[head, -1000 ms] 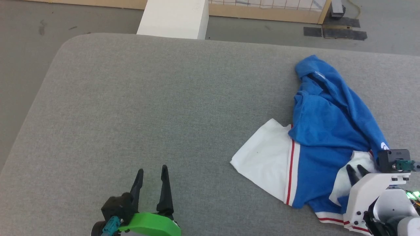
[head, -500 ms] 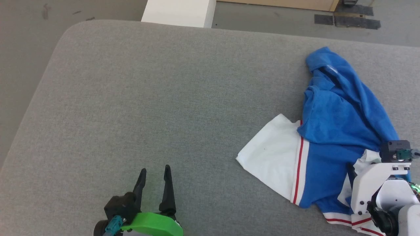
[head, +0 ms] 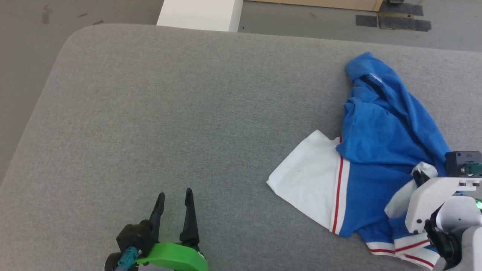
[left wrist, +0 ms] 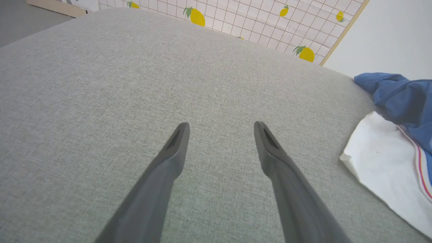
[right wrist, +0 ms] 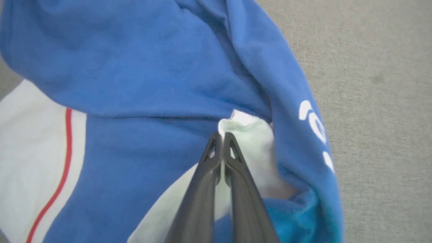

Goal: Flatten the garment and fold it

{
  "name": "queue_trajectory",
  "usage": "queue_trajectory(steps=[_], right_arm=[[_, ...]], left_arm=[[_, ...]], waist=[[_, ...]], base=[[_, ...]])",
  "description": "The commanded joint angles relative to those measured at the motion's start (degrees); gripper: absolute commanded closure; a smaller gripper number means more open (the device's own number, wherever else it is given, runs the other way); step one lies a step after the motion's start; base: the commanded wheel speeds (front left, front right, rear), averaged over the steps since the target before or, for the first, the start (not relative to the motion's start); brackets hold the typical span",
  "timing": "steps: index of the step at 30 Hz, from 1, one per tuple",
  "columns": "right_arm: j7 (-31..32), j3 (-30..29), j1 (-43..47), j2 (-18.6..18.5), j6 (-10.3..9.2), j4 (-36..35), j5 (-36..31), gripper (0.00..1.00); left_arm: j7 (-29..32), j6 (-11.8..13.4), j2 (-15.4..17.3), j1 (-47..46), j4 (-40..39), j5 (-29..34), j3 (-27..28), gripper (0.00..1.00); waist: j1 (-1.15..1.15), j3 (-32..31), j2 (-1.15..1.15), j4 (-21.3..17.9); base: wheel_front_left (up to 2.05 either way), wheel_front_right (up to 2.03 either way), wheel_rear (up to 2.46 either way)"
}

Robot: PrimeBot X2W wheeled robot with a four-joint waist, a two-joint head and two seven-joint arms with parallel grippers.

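The garment (head: 376,150) is a blue jersey with white sleeves and red-striped trim, lying crumpled at the right of the grey padded table (head: 188,113). My right gripper (head: 418,175) is shut on a white fold of it near its lower right, and the fold is raised off the cloth. In the right wrist view the two fingers (right wrist: 221,136) are pressed together on that white fold of the garment (right wrist: 152,84), beside white lettering. My left gripper (head: 174,195) stands open over bare table at the lower left, its fingers (left wrist: 221,126) apart, and the garment's white sleeve (left wrist: 388,162) lies off to its right.
A white block (head: 199,13) stands on the floor beyond the table's far edge. The table's rounded far-left corner (head: 75,34) drops to grey floor. A lemon-patterned panel (left wrist: 253,17) stands behind the table.
My right gripper has shut on the white fold and moved a little sideways. The head camera shifted a little. The left gripper has stayed where it was.
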Motion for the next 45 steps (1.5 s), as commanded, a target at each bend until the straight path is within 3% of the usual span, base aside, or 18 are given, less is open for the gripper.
queue_trajectory(steps=[1, 11, 16, 19, 25, 32, 33, 35, 40, 45], right_arm=[[-0.67, 0.37, -1.32, -0.03, -0.08, -0.67, 0.53, 1.0], [-1.66, 7.17, -7.78, -0.39, -0.08, -8.33, 2.36, 1.0], [-0.98, 6.6, -11.38, -1.99, -0.08, -12.43, 2.98, 1.0], [-0.12, 3.06, -10.38, -2.6, -0.08, -14.83, 3.02, 1.0], [0.99, -10.04, -2.82, -2.44, -0.08, -18.02, 2.69, 1.0], [-0.7, -23.27, 6.58, -0.91, -0.08, -12.67, 2.03, 1.0], [-2.07, -23.98, 6.82, -0.76, -0.08, -11.31, 2.03, 0.98], [-4.53, -24.13, 7.0, -0.61, -0.08, -8.87, 1.47, 0.0], [-9.05, -22.18, 5.42, -0.33, -0.08, -5.38, 1.87, 0.0], [-15.54, -17.87, 3.42, -0.95, -0.08, -9.1, 3.08, 0.0]], left_arm=[[-0.26, 0.16, -0.12, -1.06, -0.08, -0.37, 0.18, 0.0], [-0.26, -0.09, -0.12, -0.21, 0.07, 0.22, 1.41, 0.0], [-0.26, -0.54, -0.12, 0.05, 0.2, 0.79, 2.07, 0.0], [-0.26, -0.57, -0.12, 0.22, 0.11, 0.94, 2.27, 0.0], [-0.26, -0.84, -0.12, 0.76, 0.02, 1.48, 2.69, 0.0], [-0.26, -1.38, -0.11, 0.92, 0.31, 2.31, 2.93, 0.0], [-0.26, -1.44, -0.11, 0.89, 0.39, 2.42, 2.96, 0.0], [-0.26, -1.6, -0.01, 0.86, 0.55, 2.65, 2.92, 0.0], [-0.26, -1.75, 0.14, 1.05, 0.98, 2.9, 2.71, 0.0], [-0.26, -1.83, 0.14, 1.65, 1.06, 2.82, 2.6, 0.0]], waist=[[0.0, -0.59, 0.0, -0.64], [0.0, -2.67, 0.0, -4.44], [0.0, -3.35, 0.0, -6.69], [0.0, -3.39, 0.0, -7.67], [0.0, -2.97, 0.0, -9.17], [0.0, -2.69, 0.0, -10.02], [0.0, -2.74, 0.0, -10.11], [0.0, -2.89, 0.0, -10.22], [0.0, -3.67, 0.0, -9.98], [0.0, -4.59, 0.0, -9.21]], base=[[0.0, 0.0, 0.0], [0.0, 0.0, 0.0], [0.0, 0.0, 0.0], [0.0, 0.0, 0.0], [0.0, 0.0, 0.0], [0.0, 0.0, 0.0], [0.0, 0.0, 0.0], [0.0, 0.0, 0.0], [0.0, 0.0, 0.0], [0.0, 0.0, 0.0]])
